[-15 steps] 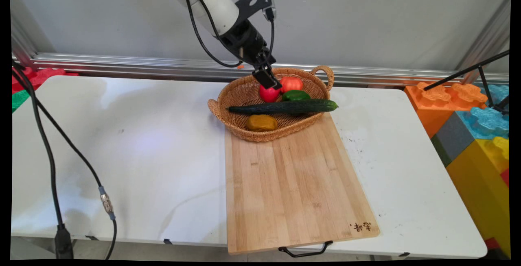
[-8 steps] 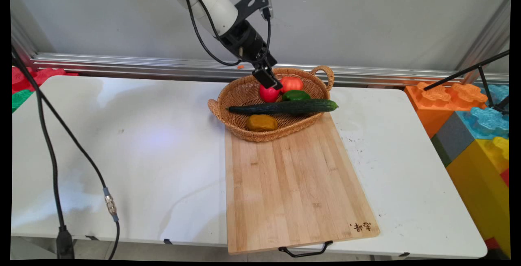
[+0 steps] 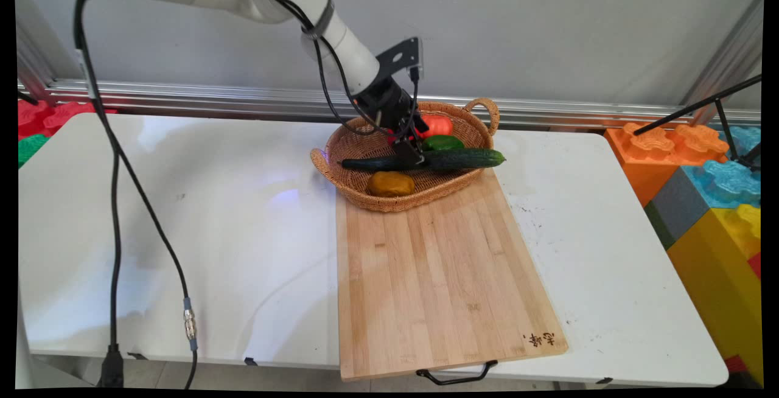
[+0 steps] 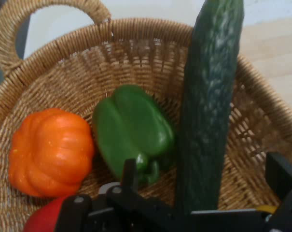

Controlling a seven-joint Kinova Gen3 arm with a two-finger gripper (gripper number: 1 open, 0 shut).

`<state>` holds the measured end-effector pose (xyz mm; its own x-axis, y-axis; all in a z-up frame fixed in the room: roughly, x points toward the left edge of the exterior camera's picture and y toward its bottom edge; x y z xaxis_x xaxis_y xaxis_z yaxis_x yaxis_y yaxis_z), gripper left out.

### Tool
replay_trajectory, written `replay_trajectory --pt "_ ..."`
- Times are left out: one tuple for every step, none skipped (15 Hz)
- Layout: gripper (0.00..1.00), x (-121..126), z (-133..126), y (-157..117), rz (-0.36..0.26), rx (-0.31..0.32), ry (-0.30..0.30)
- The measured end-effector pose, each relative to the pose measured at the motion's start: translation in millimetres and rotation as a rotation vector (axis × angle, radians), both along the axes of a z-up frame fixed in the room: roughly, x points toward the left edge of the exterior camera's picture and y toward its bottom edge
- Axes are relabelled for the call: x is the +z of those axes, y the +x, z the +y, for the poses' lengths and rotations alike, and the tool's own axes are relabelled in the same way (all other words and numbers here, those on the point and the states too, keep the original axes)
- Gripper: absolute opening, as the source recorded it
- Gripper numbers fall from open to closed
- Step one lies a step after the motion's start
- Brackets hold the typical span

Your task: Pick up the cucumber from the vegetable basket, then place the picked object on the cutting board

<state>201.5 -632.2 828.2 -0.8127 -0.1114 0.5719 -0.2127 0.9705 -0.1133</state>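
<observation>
White arm slanted down, pincer [image 3: 409, 153] straddling cucumber [image 3: 450, 159].

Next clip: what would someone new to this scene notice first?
The pincer reaching down into the woven basket at the table's far side, straddling a long dark cucumber with one finger on each side. Behind it sit an orange pumpkin and a green pepper. The basket rests on the far end of a big wooden cutting board.
</observation>
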Motion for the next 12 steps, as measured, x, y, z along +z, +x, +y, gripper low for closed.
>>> replay_trajectory --pt "1.00 -7 -3 -1 -0.005 -0.004 -0.001" --pt "1.00 -12 -5 -2 -0.009 -0.007 -0.001" --pt "1.00 -15 -6 -3 -0.012 -0.010 -0.001" --pt "1.00 -19 -7 -4 -0.015 -0.014 -0.001" --pt "1.00 -22 -8 -5 -0.017 -0.018 -0.001" --pt "0.00 -25 -9 -5 -0.020 -0.022 -0.001" --pt "0.00 -29 -10 -6 -0.025 -0.032 -0.003" --pt "0.00 -32 -10 -8 -0.028 -0.039 -0.004" --pt "0.00 -34 -10 -8 -0.030 -0.042 -0.005" --pt "0.00 -35 -10 -9 -0.031 -0.046 -0.005" --pt "0.00 -36 -9 -9 -0.032 -0.047 -0.007" --pt "0.00 -35 -8 -9 -0.032 -0.046 -0.011"
